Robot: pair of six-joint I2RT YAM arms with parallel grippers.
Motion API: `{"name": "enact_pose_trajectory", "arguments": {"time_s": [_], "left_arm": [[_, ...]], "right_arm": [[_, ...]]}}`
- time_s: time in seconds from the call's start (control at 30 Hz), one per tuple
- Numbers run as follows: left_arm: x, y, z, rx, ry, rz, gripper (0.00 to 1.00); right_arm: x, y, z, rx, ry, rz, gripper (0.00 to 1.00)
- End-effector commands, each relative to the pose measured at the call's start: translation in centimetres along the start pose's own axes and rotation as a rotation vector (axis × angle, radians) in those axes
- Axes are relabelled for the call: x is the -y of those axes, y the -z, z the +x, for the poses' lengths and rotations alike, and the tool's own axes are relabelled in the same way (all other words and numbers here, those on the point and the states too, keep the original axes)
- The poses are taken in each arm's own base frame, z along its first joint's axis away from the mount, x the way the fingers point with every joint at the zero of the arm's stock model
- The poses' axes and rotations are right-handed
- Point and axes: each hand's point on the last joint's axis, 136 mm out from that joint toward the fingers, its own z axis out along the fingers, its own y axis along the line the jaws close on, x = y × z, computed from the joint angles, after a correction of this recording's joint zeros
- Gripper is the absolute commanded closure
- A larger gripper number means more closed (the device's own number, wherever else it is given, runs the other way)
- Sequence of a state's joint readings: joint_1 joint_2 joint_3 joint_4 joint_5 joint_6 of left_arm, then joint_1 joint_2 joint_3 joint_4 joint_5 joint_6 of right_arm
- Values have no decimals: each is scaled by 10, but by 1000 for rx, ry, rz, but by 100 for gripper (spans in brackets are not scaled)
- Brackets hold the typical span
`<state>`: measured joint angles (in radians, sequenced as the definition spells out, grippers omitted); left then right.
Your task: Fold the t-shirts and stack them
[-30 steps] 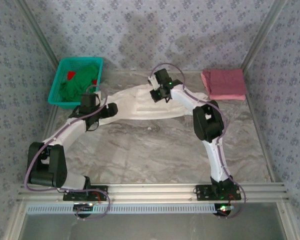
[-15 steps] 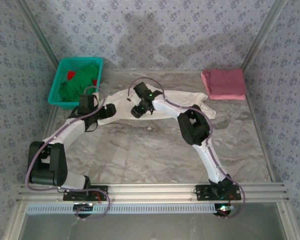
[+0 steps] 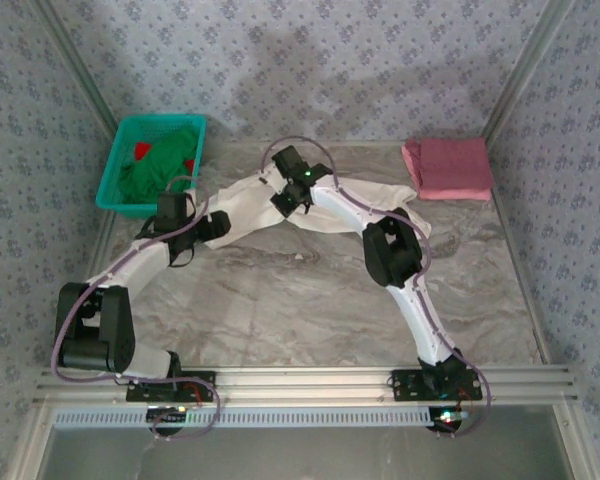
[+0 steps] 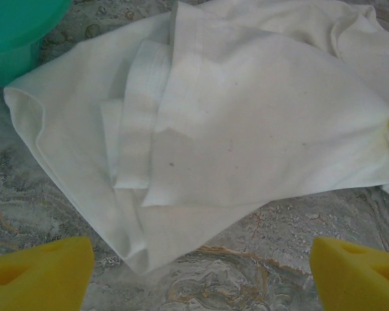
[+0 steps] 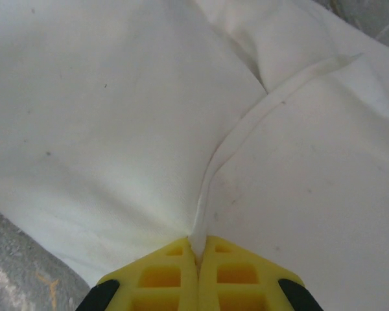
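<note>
Your right claw (image 5: 198,254) is clamped tight on the cream-white t-shirt (image 5: 117,97). Its two yellow fingers (image 5: 162,275) meet with a thin ridge of cloth pinched between them. From that pinch the ridge runs straight ahead of the claw, then bends off to its right as a raised fold, with smooth cloth spreading on both sides. A sliver of marbled table (image 5: 13,272) shows low on the claw's left.

Your left claw (image 4: 198,278) stands wide and holds nothing, its yellow fingertips (image 4: 39,272) set far apart. The same shirt lies on the table just ahead of this claw and touches neither fingertip. Its near edge is rumpled in layers, with a folded band ahead and a little left of centre. The teal basket (image 4: 19,26) sits ahead at the far left, just beside the shirt's corner.

From above, your right claw is just beyond the left claw and to its right, both at the shirt's left half. The dusty pink t-shirt (image 3: 447,168) lies folded well apart from both claws, on the right claw's side, in the table's far corner. Green cloth (image 3: 160,165) fills the basket beyond your left claw.
</note>
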<state>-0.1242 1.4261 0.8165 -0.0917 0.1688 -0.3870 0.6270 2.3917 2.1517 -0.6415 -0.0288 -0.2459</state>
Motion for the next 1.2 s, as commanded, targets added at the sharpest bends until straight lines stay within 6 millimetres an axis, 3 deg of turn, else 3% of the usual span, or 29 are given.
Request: {"name": "enact_pose_trajectory", "arguments": {"time_s": [0.0,0.13,0.3,0.43,0.53,0.63,0.8,0.9,0.97,1.03,1.07,1.13,1.17], "left_arm": [[8,-6,-15,8,0,34,13],[17,-20,-20,-14,-16,59,11],[36,-46,-17,-61,-93,69,10],[52,-68,-2,-125,-91,116,11],[71,-76,12,-142,-135,143,12],[87,-87,24,-175,-150,181,13],[95,-106,31,-207,-182,180,22],[96,-112,29,-223,-200,169,53],[94,-110,25,-218,-215,149,67],[89,-104,21,-197,-224,121,84],[86,-99,17,-183,-228,104,89],[78,-85,9,-149,-228,68,100],[74,-76,4,-128,-225,48,100]], "right_arm": [[22,59,-31,90,-69,5,100],[43,78,-28,105,-171,-8,100],[37,88,-18,114,-267,-88,100],[29,83,-1,130,-413,-109,94],[24,73,13,102,-460,-135,81],[29,68,27,69,-489,-112,84],[45,71,27,88,-533,-104,83],[50,78,25,100,-539,-92,93],[55,84,24,104,-548,-85,87],[62,90,27,107,-559,-67,91],[66,92,29,109,-567,-62,98],[74,101,30,128,-581,-50,100],[76,107,30,138,-588,-46,100]]}}
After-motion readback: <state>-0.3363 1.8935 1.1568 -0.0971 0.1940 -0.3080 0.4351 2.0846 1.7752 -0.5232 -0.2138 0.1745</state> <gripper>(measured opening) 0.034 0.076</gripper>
